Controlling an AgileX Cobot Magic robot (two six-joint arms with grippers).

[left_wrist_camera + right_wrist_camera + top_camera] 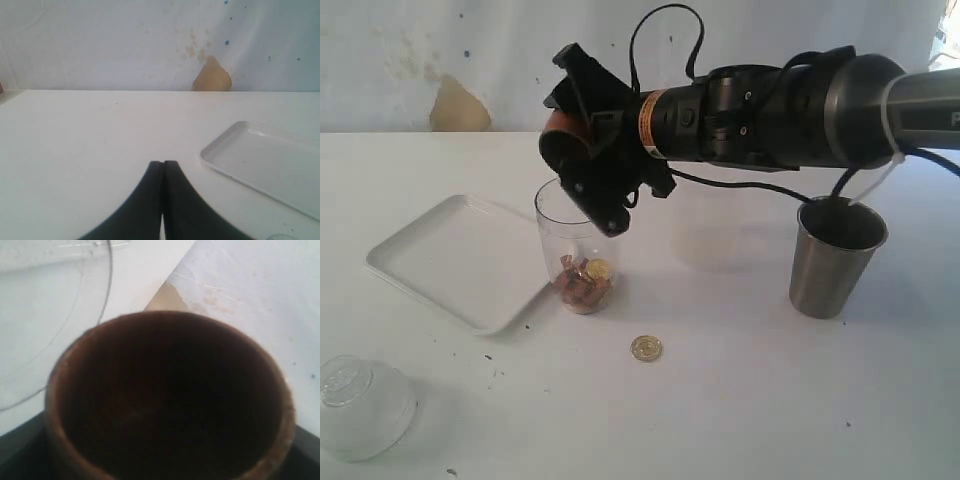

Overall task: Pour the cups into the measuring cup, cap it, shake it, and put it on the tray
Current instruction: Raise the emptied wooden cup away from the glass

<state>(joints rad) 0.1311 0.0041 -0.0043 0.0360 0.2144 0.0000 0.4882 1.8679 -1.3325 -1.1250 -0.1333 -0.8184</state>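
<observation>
Right jaws grasp small rounded brown wooden cup (560, 128) tipped over tall clear straight-sided measuring cup (575, 250), mid-frame — I could clip its rim, toppling it. Left jaws clenched, empty.

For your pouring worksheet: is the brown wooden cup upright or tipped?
Tipped: the right pincer holds the wooden cup tilted over the measuring cup.

Black right arm (750, 110), grey metal tube (880, 95) at its right end, orange-yellow label band (650, 120), thin black cables (701, 30) looping around. Left gripper (162, 165): two black, curved, tapering fingers (145, 205).
</observation>
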